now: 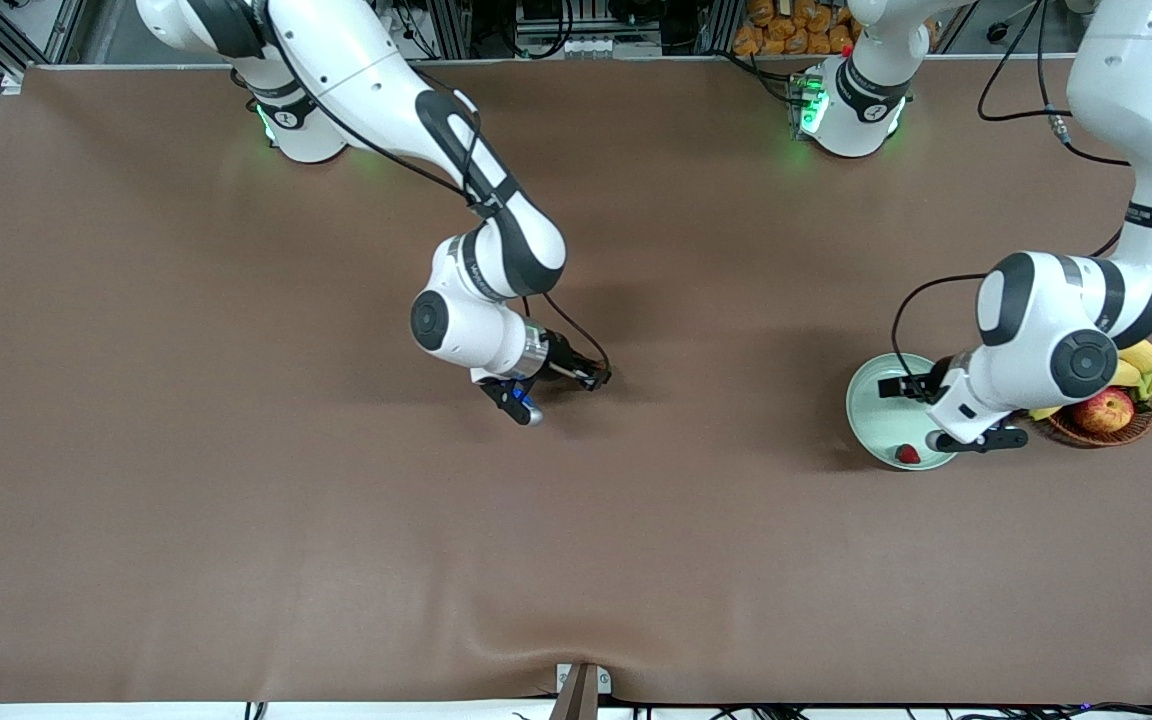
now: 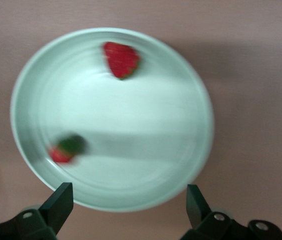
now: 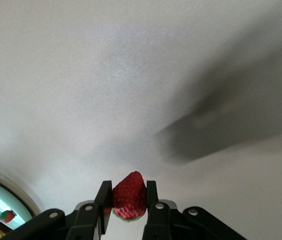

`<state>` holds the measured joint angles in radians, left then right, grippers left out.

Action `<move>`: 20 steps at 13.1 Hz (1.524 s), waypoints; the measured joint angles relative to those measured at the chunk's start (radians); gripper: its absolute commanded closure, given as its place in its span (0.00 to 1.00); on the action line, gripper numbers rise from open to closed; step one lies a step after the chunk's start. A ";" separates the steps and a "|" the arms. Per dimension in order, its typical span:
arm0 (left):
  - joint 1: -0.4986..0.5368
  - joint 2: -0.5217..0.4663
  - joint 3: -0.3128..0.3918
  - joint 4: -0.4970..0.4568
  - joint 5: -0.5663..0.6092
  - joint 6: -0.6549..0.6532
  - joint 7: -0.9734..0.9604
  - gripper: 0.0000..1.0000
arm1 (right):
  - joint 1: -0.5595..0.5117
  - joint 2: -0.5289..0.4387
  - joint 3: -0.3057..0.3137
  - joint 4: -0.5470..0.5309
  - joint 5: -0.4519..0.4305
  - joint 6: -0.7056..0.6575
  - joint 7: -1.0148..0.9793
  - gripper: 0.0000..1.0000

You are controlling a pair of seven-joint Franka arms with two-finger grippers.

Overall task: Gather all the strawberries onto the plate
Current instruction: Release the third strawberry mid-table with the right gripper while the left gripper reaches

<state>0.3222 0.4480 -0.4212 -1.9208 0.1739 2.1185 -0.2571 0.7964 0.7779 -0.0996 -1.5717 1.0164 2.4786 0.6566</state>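
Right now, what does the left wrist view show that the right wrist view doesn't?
Left wrist only: the left gripper, open over the plate, with two strawberries in it. Right wrist only: the right gripper shut on a third strawberry above the bare table. Both: the green plate, just an edge of it in the right wrist view.

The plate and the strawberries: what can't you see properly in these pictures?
- Front view: the left arm covers part of the plate; only one strawberry shows there.
- Left wrist view: both berries in the plate are blurred; the capped strawberry most.
- Front view: the held strawberry is too small to see in the right gripper.
- Front view: the left arm hides part of the basket.
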 measured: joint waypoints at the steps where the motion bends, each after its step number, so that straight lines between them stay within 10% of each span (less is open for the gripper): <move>1: -0.002 -0.011 -0.042 0.000 0.000 -0.013 -0.070 0.00 | 0.009 0.011 0.000 0.006 0.000 0.025 0.006 0.45; 5: -0.047 0.002 -0.144 -0.001 0.000 -0.019 -0.327 0.00 | 0.014 0.030 -0.008 0.011 0.001 0.063 0.010 0.11; 12: -0.309 0.094 -0.155 0.142 -0.037 0.000 -0.728 0.00 | -0.085 -0.008 -0.032 0.018 -0.006 -0.029 0.014 0.00; 20: -0.614 0.336 -0.016 0.413 -0.037 0.187 -1.021 0.00 | -0.542 -0.314 -0.040 0.042 -0.501 -0.660 -0.095 0.00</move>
<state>-0.2914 0.7842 -0.4376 -1.5079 0.1371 2.3053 -1.2777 0.2540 0.4637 -0.1394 -1.5295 0.5155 1.8183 0.5615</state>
